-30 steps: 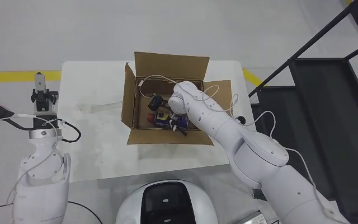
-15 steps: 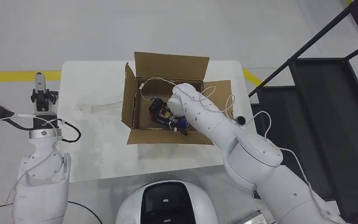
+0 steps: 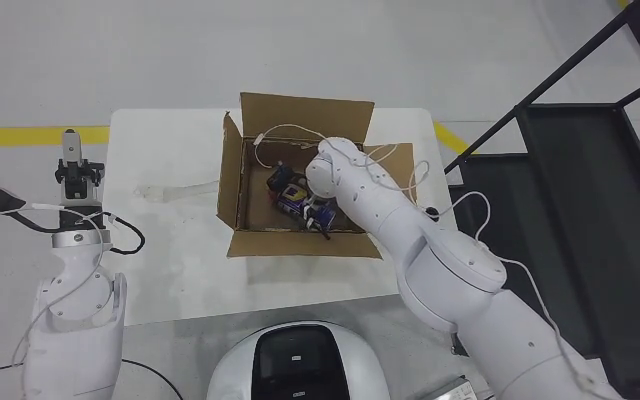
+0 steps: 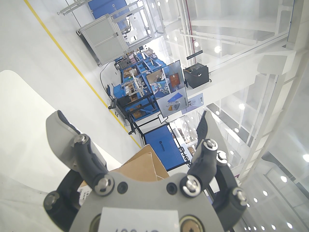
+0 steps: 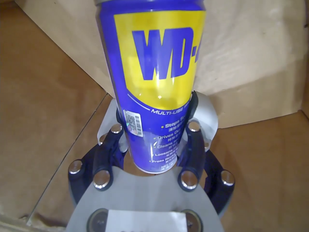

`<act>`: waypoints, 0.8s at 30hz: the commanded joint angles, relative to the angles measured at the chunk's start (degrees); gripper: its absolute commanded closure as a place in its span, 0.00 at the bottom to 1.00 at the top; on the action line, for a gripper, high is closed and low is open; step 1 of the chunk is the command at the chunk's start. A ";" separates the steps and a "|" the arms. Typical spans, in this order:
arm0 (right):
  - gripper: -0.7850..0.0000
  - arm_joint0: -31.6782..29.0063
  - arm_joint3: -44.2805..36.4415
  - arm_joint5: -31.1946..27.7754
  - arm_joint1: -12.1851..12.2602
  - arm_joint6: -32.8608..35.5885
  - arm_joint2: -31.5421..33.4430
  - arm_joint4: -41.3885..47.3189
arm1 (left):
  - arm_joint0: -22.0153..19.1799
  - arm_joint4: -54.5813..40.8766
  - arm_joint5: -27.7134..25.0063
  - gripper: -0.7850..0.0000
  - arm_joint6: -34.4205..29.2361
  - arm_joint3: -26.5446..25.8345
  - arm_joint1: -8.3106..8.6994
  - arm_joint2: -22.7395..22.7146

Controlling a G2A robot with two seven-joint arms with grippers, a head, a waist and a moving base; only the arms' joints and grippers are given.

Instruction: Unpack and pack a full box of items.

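Right gripper (image 5: 155,114) clamped on bottom end of blue-yellow spray can (image 5: 154,56), inside open cardboard box (image 3: 305,112) at table (image 3: 170,260) middle, toward far edge. Left gripper (image 4: 131,121) spread wide, beyond table's left edge near far-left corner

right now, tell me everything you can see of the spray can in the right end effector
The spray can is a glossy metal cylinder, blue with a large yellow panel, a silver shoulder rim and a small barcode sticker low on its side. Its top end is cut off. The right end effector clamps its lower body from both sides, inside the cardboard box; whether it touches the box is unclear.
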 commanded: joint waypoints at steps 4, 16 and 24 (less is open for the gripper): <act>1.00 0.89 0.66 -1.39 0.27 0.97 1.00 1.28 | 0.00 0.00 0.00 0.00 0.00 0.00 0.00 0.00; 1.00 0.90 0.51 -1.96 1.47 1.00 2.12 0.92 | 0.00 0.00 0.00 0.00 0.00 0.00 0.00 0.00; 0.34 -1.79 -2.24 2.11 1.31 -0.24 1.15 -1.83 | 0.00 0.00 0.00 0.00 0.00 0.00 0.00 0.00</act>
